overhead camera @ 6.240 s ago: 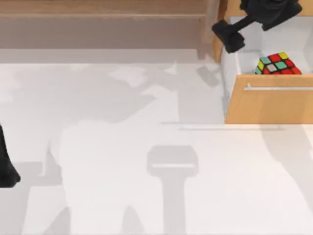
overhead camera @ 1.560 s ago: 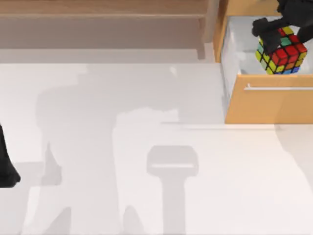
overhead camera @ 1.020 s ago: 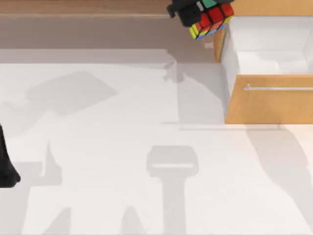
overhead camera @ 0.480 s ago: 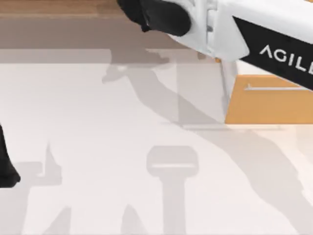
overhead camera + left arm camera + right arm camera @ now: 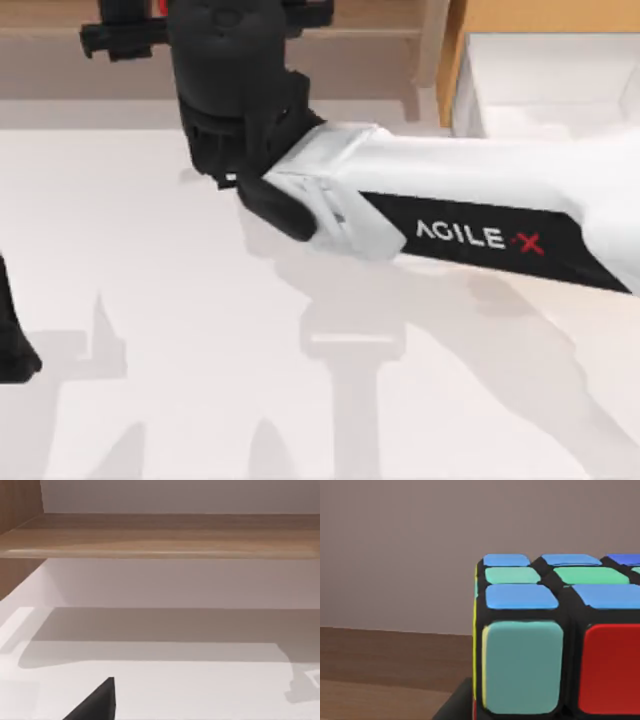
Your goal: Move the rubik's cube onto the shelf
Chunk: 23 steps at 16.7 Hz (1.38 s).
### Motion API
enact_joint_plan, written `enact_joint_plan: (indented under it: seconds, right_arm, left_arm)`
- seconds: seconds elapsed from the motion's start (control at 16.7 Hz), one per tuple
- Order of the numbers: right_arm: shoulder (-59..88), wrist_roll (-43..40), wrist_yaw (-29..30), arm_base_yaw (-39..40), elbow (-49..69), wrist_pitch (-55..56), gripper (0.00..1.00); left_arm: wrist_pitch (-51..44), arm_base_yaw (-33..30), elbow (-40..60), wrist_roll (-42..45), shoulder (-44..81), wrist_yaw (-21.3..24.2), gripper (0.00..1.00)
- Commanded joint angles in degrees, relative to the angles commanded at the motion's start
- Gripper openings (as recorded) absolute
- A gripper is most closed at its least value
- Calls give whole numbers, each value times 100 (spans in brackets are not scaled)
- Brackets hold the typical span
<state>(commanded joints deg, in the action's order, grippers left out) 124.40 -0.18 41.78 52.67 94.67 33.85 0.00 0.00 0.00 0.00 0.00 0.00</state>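
we keep our right gripper (image 5: 215, 15) clenched on the rubik's cube (image 5: 555, 640), lowering gently onto the shelf (image 5: 370, 15) beneath it.

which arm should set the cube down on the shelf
Right. The right gripper is over the shelf with the rubik's cube close before its wrist camera. The left arm sits parked at the table's left edge.

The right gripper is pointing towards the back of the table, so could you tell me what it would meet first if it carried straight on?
Probably the grey back wall above the long light-brown wooden shelf; depth is unclear.
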Motion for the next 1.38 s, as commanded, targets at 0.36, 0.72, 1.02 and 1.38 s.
enact_joint_plan:
  seconds: [0.36,0.72,1.02,1.38]
  right_arm:
    - [804,-430,633,-361,-786,1849,0]
    - [907,-538,772,-515,-909,2201,0]
    - [938,-535,738,-535,-809,2253,0]
    - [1441,-617,745,-729,17,2736,0]
  left_arm:
    - [0,0,0,0,0,0,100]
    - [0,0,0,0,0,0,100]
    - [0,0,0,0,0,0,100]
    - [0,0,0,0,0,0,100]
